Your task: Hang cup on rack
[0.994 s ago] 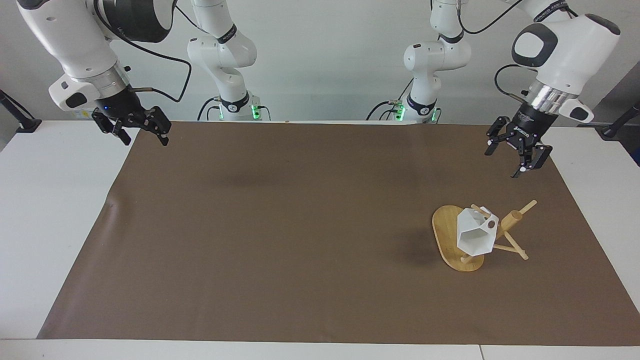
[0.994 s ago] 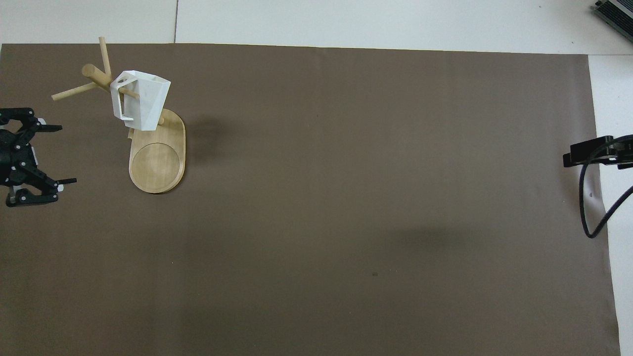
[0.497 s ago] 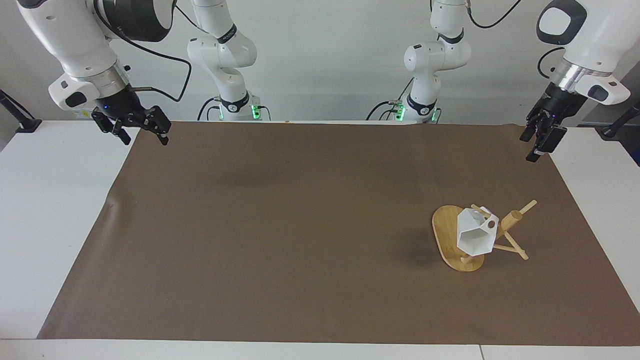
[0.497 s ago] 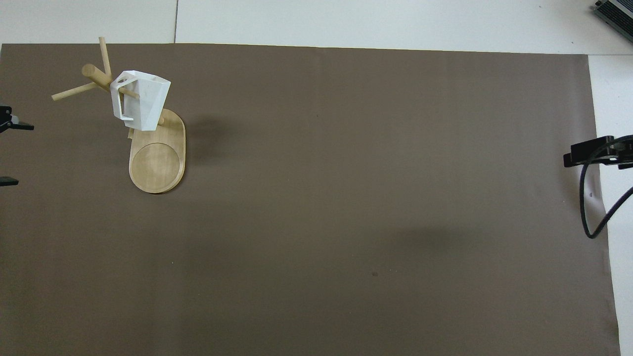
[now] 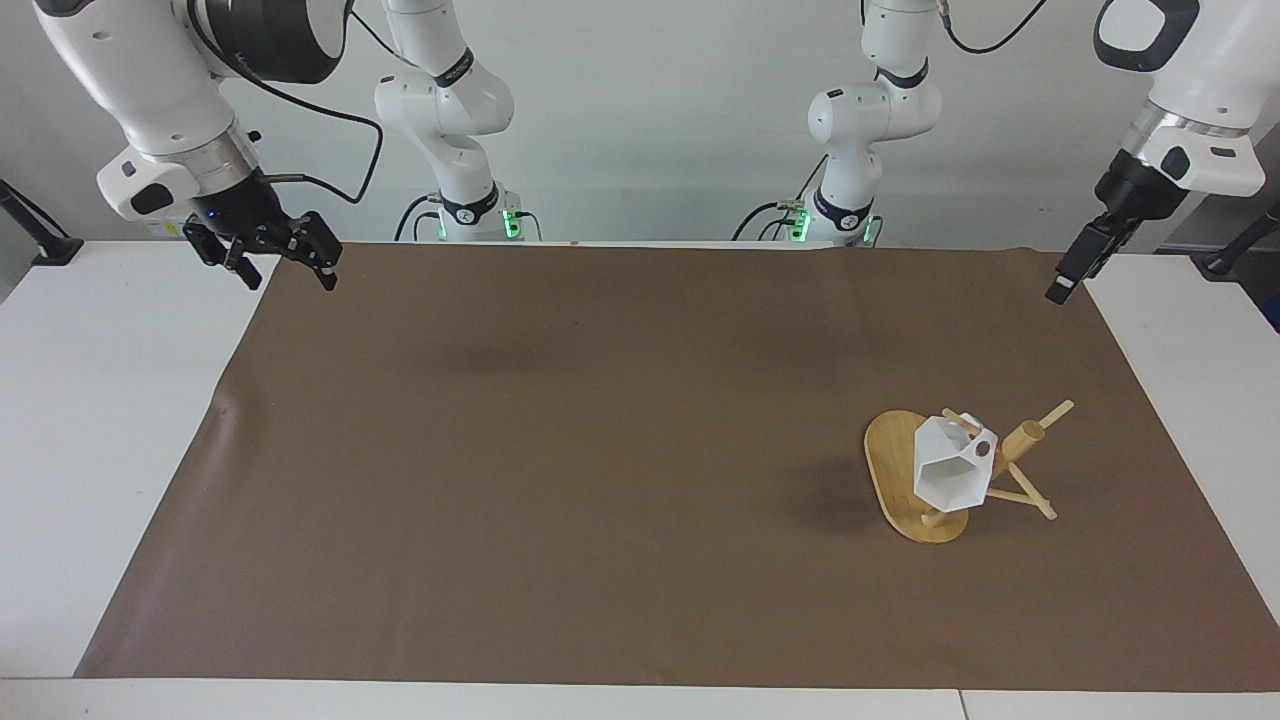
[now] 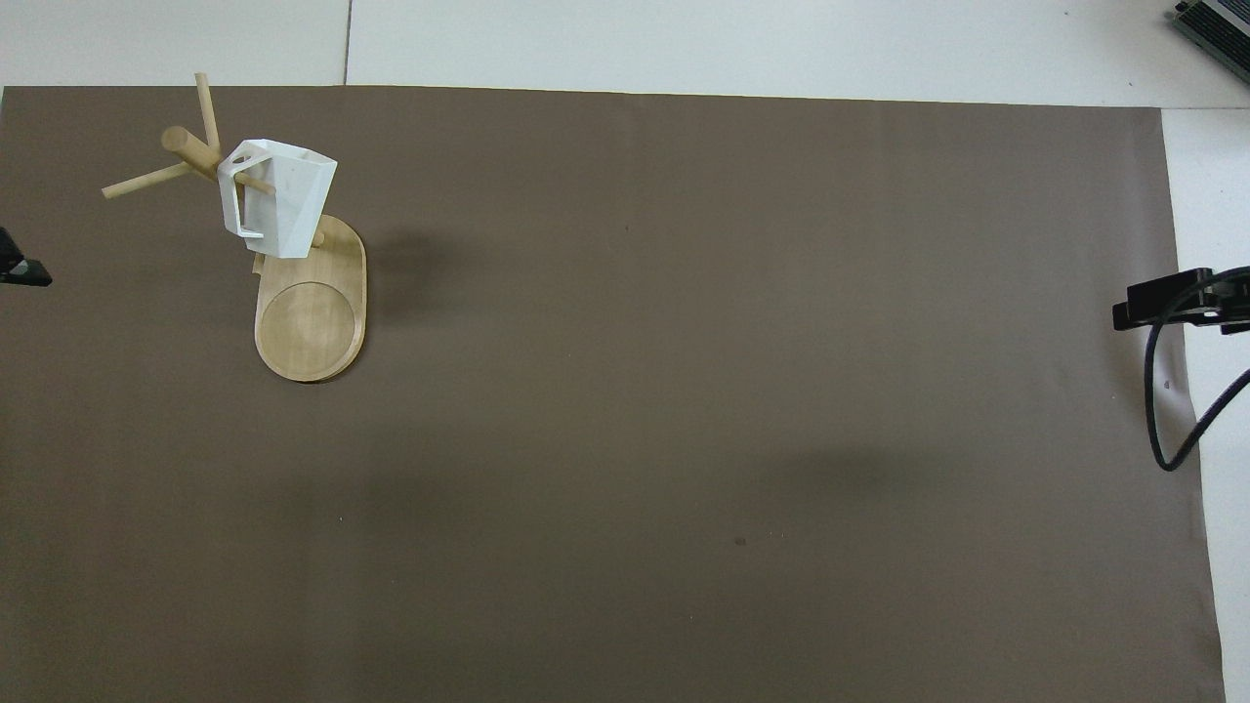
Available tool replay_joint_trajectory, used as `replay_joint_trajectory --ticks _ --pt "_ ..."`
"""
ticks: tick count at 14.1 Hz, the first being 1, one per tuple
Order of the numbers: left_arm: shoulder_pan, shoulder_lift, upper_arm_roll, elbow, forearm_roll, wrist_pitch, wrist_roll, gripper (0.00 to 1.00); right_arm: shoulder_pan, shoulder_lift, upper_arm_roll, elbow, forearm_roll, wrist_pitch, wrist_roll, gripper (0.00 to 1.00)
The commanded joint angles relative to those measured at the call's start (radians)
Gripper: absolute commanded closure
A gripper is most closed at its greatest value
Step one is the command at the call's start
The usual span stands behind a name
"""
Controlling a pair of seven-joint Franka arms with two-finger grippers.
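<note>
The white faceted cup (image 5: 948, 472) hangs by its handle on a peg of the bamboo rack (image 5: 893, 462), tilted, with its mouth toward the facing camera. In the overhead view the cup (image 6: 280, 200) hangs over the rack's oval base (image 6: 311, 327). My left gripper (image 5: 1066, 279) is up in the air over the mat's edge at the left arm's end, well apart from the rack and empty. Only its tip (image 6: 21, 270) shows in the overhead view. My right gripper (image 5: 280, 268) waits open and empty over the mat's side edge at the right arm's end.
A brown mat (image 5: 600, 450) covers most of the white table (image 5: 110, 420). A black cable (image 6: 1172, 410) hangs from the right gripper's wrist at the mat's edge. My two arms' bases stand at the robots' end of the table.
My left gripper has risen and drawn away from the rack toward the table's edge, turning edge-on. The cup stays hanging on the peg. The right arm has not moved.
</note>
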Motion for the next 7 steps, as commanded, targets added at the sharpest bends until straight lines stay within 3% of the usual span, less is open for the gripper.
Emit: replay_joint_trajectory --ticks 1,3,7 --pt "0.000 0.028 -0.016 0.066 0.057 -0.094 0.164 0.00 -0.005 -0.020 0.007 -0.010 -0.007 -0.005 0.009 0.00" --pt "-0.070 0.031 -0.004 0.092 0.088 -0.151 0.275 0.00 -0.004 -0.023 0.009 -0.007 -0.004 0.001 0.009 0.00" --pt "-0.258 0.042 0.112 0.136 0.123 -0.216 0.286 0.00 -0.004 -0.023 0.018 -0.006 -0.004 0.002 0.015 0.00"
